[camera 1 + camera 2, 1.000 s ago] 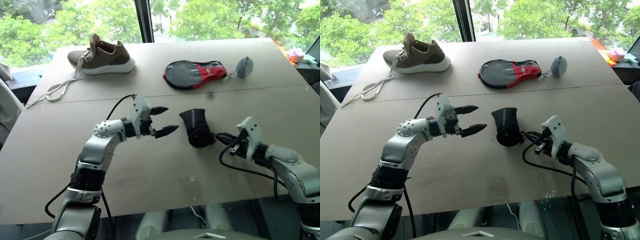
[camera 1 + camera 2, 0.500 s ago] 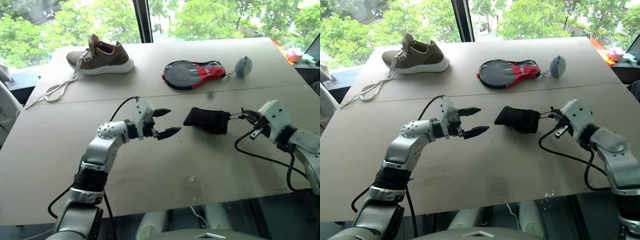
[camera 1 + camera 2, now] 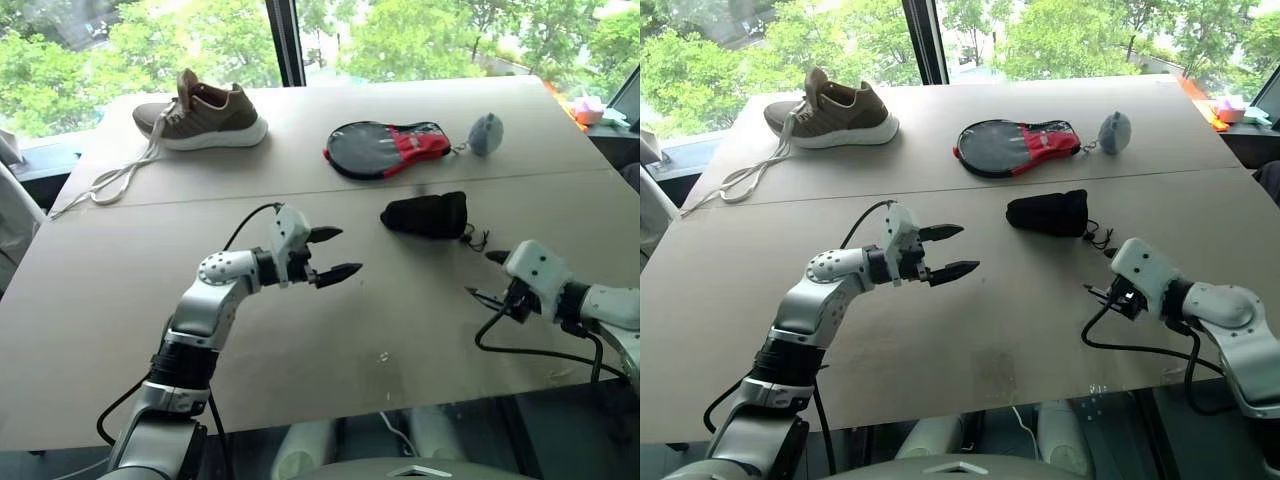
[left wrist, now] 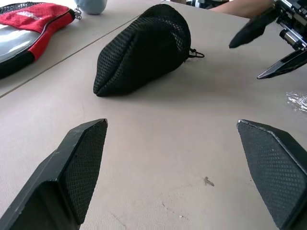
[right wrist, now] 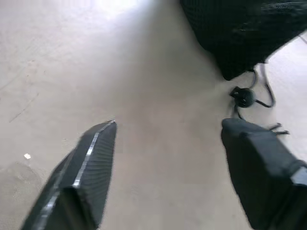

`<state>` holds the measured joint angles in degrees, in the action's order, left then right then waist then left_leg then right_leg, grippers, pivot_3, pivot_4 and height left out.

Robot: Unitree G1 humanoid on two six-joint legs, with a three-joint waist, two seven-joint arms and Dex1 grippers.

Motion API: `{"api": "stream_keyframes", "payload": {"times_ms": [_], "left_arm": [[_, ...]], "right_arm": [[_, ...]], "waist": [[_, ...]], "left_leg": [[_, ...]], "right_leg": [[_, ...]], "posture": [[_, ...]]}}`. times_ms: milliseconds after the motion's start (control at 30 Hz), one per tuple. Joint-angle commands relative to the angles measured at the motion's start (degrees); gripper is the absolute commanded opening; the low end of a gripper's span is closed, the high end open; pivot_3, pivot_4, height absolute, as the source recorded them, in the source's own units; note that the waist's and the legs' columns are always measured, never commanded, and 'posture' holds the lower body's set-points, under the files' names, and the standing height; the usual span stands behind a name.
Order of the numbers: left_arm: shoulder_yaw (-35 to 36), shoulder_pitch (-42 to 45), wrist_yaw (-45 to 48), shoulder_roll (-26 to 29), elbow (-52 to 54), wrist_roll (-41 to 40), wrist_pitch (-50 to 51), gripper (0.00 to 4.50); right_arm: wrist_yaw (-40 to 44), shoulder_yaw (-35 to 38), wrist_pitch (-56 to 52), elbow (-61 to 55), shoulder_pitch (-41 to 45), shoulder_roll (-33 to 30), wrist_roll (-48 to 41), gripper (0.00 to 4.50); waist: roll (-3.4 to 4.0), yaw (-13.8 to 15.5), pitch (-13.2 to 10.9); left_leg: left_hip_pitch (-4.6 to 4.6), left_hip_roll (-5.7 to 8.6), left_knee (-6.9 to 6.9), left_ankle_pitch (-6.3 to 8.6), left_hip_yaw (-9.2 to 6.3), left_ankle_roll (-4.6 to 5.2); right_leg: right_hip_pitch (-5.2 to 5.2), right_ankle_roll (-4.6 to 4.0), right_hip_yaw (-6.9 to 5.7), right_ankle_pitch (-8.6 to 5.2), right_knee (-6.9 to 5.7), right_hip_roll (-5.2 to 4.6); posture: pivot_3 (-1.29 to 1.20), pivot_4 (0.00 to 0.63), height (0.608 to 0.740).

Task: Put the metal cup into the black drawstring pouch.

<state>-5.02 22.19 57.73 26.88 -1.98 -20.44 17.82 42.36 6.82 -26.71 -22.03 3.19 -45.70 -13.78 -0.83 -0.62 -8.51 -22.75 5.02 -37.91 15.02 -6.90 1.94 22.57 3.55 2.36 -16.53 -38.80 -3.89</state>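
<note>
You have the black drawstring pouch (image 3: 426, 215) lying on its side on the bench (image 3: 330, 330), bulging as if filled, with its cord and toggle (image 5: 243, 97) trailing on the surface at the end nearer your right arm. The metal cup itself cannot be seen; whether it sits inside the pouch cannot be told from these views. Your right gripper (image 3: 490, 277) hovers near the pouch's corded end, apart from it, its jaws spread and holding nothing. Your left gripper (image 3: 335, 253) is on the other side of the pouch, pointing toward it across bare bench, jaws spread wide and empty. The left wrist view shows the pouch (image 4: 144, 48) as mesh fabric, tapering to a flat closed end on the side facing the left gripper, with the right gripper's fingers (image 4: 254, 29) beyond it. Farther back on the bench you have a black, grey and red racket-shaped case (image 3: 388, 148) with a grey fuzzy ball (image 3: 487, 134) just beside its narrow end, and a brown shoe (image 3: 202, 112) with loose laces well apart to the left.
</note>
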Motion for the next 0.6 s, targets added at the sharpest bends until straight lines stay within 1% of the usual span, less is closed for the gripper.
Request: {"api": "stream_keyframes", "payload": {"times_ms": [33, 67, 133, 200, 300, 400, 500, 600], "left_arm": [[0.7, 0.2, 0.4, 0.4, 0.5, -0.1, -1.4, 4.5], [0.6, 0.2, 0.5, 0.5, 0.5, -0.1, -1.5, 4.5], [0.6, 0.3, 0.6, 0.5, 0.3, 0.0, -1.6, 4.5], [0.5, 0.6, 0.6, 0.5, -0.1, 0.0, -1.7, 4.5], [0.4, 0.7, 0.7, 0.5, -0.5, 0.1, -2.0, 4.5], [0.3, 0.4, 0.6, 0.5, -0.3, 0.2, -2.2, 4.5], [0.2, 0.3, 0.5, 0.4, 0.0, 0.3, -2.2, 4.5], [0.3, 0.0, 0.3, 0.5, 0.1, 0.3, -2.2, 4.5]], "right_arm": [[-3.9, 3.6, -3.0, 1.0, 2.7, 2.3, -1.6, 3.54], [-5.1, 4.0, -4.1, 1.7, 3.3, 3.8, -2.2, 3.54], [-9.0, 6.2, -10.4, 3.5, 5.3, 8.7, -5.9, 3.54], [-14.6, 7.5, -14.3, 6.3, 7.8, 12.6, -5.5, 3.54], [-19.7, 8.8, -16.8, 9.0, 10.4, 18.4, -6.8, 3.54], [-23.9, 7.1, -15.1, 12.6, 11.4, 21.0, -3.3, 3.54], [-26.8, 8.8, -13.4, 15.9, 13.7, 25.4, -4.8, 3.54], [-28.0, 8.0, -10.1, 17.9, 15.8, 27.7, -3.9, 3.54]], "waist": [[-0.03, 0.1, 0.0], [-0.03, 0.2, 0.0], [-0.07, 0.2, 0.0], [-0.06, 0.2, 0.0], [-0.05, 0.1, 0.0], [-0.03, -0.1, 0.0], [-0.03, -0.1, 0.0], [-0.01, -0.4, 0.1]], "left_leg": [[0.0, 0.0, 0.0, 0.0, -0.05, 0.0], [0.0, -0.01, 0.01, 0.0, -0.08, -0.01], [-0.01, -0.01, 0.03, 0.0, -0.1, -0.01], [-0.02, 0.0, 0.04, 0.0, -0.08, -0.01], [-0.02, 0.02, 0.03, 0.0, -0.05, -0.01], [-0.02, 0.01, 0.05, 0.0, -0.04, -0.01], [-0.02, 0.02, 0.07, 0.0, -0.01, -0.01], [-0.02, 0.02, 0.07, 0.0, 0.04, -0.01]], "right_leg": [[-0.01, 0.0, 0.0, 0.0, 0.01, 0.0], [-0.01, 0.0, 0.01, 0.0, 0.02, 0.0], [-0.01, 0.0, 0.02, 0.0, 0.04, 0.0], [-0.01, -0.01, 0.06, 0.0, 0.04, -0.02], [0.02, 0.0, 0.07, 0.0, 0.01, -0.03], [0.08, -0.01, 0.07, 0.0, -0.02, -0.01], [0.09, -0.01, 0.02, 0.0, -0.01, -0.01], [0.14, -0.01, 0.03, 0.0, -0.06, 0.0]], "posture": [[0.0, 0.15, 0.74], [0.0, 0.15, 0.74], [0.0, 0.15, 0.74], [0.0, 0.15, 0.74], [0.0, 0.15, 0.74], [0.0, 0.15, 0.74], [0.0, 0.15, 0.74], [0.0, 0.15, 0.74]]}}
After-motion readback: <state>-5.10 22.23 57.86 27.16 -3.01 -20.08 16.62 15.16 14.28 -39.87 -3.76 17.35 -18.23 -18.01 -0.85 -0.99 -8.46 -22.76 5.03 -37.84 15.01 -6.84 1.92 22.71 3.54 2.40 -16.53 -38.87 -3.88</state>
